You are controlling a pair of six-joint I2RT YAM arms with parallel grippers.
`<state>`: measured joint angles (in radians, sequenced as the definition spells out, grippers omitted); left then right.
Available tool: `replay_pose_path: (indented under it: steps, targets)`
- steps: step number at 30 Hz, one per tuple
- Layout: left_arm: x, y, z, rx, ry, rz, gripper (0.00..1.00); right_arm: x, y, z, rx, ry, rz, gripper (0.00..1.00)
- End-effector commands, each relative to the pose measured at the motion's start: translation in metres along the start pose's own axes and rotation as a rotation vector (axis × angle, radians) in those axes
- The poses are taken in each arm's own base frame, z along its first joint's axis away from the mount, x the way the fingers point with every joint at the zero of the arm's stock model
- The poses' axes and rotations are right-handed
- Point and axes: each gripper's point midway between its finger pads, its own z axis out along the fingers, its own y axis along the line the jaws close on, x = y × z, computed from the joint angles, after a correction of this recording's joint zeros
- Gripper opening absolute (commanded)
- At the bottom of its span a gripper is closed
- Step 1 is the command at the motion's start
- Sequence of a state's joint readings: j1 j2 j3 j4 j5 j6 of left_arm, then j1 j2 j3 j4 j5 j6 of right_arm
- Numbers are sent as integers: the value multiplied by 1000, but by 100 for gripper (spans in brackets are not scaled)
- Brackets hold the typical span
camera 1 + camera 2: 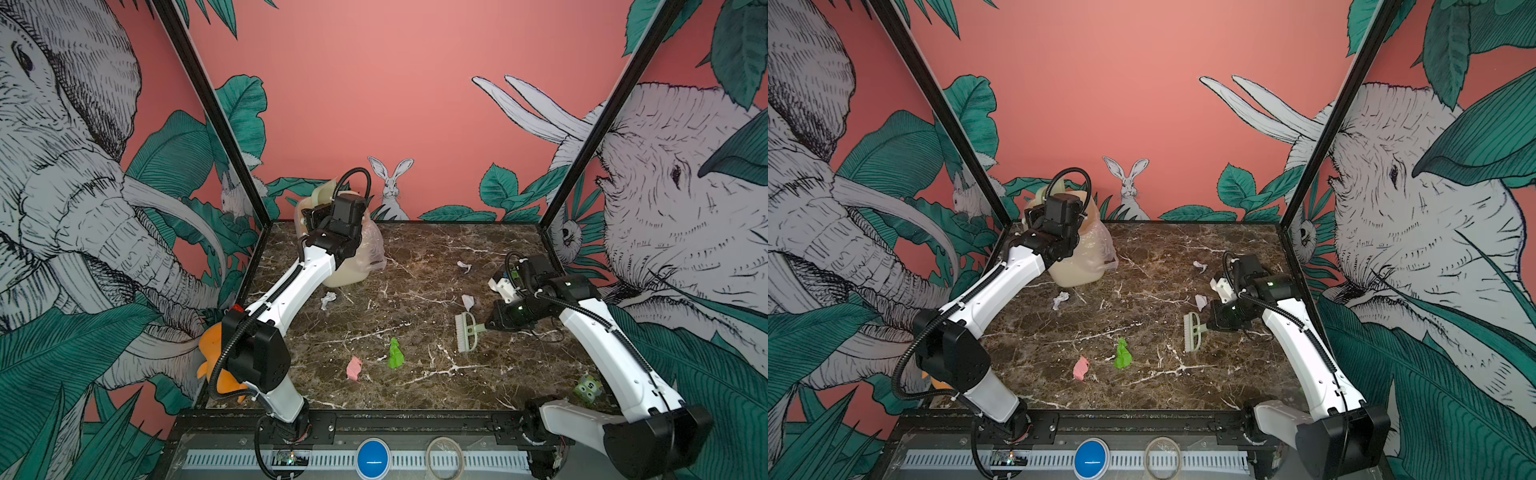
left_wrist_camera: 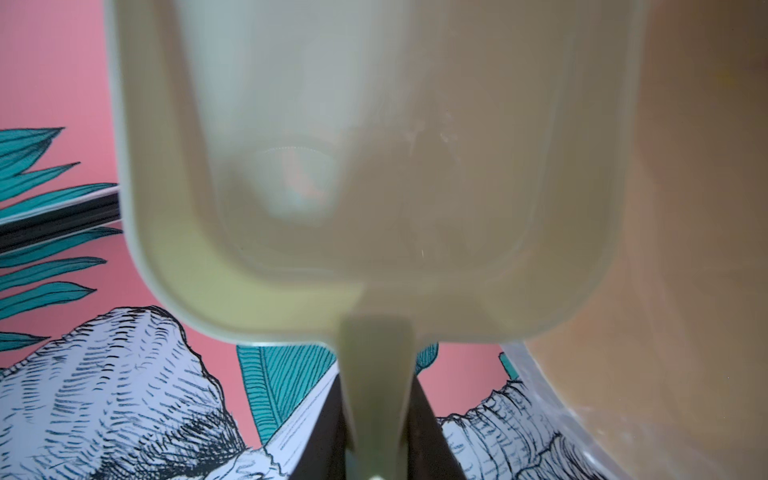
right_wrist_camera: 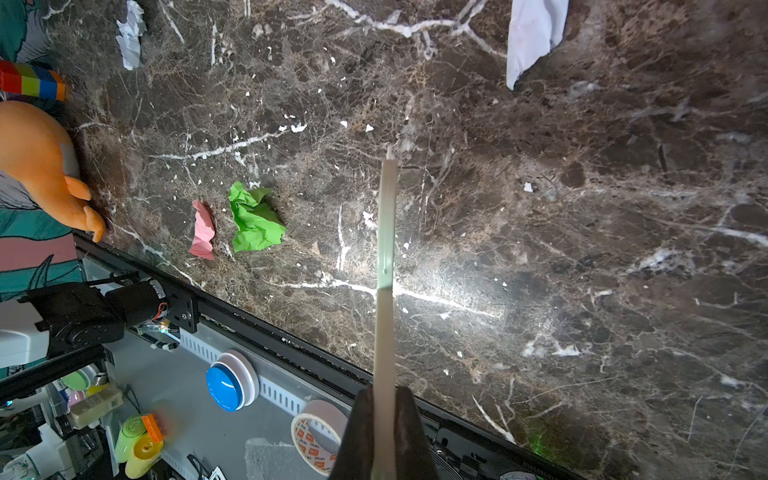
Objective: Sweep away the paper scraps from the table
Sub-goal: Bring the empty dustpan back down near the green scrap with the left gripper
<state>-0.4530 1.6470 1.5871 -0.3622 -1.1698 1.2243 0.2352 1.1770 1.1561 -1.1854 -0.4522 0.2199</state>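
Several paper scraps lie on the table [image 1: 515,374]: a green one [image 1: 395,353] [image 3: 254,220], a pink one [image 1: 353,368] [image 3: 203,230] and white ones [image 1: 328,300] [image 1: 467,301] [image 1: 464,266]. My left gripper [image 1: 322,212] [image 2: 378,436] is shut on the handle of a pale green dustpan [image 2: 374,166], held tilted over the cream bin [image 1: 345,276] at the back left. My right gripper [image 1: 490,324] [image 3: 384,415] is shut on the handle of the pale green brush [image 1: 467,332] [image 3: 386,232], low over the table's right half, right of the green scrap.
A clear liner [image 1: 374,245] hangs over the bin. An orange plush toy [image 1: 214,357] sits at the left edge and a small green toy [image 1: 588,388] at the front right. A blue button [image 1: 372,457] and a tape roll [image 1: 445,457] lie beyond the front frame.
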Motion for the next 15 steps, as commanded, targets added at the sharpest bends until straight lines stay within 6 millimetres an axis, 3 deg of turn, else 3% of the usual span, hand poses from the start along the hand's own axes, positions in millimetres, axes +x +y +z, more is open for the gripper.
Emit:
replay_pose_path:
  steps: [1,7,15]
  targets:
    - [22,35,-17,4,-28,-219,5,1,4,-1,-29,-9,-11,0]
    - [32,35,-51,210,-163,-484,6,-7,34,0,-118,-42,-35,0]
    - [30,-18,-112,541,-335,-660,8,-17,124,26,-281,-39,-160,0]
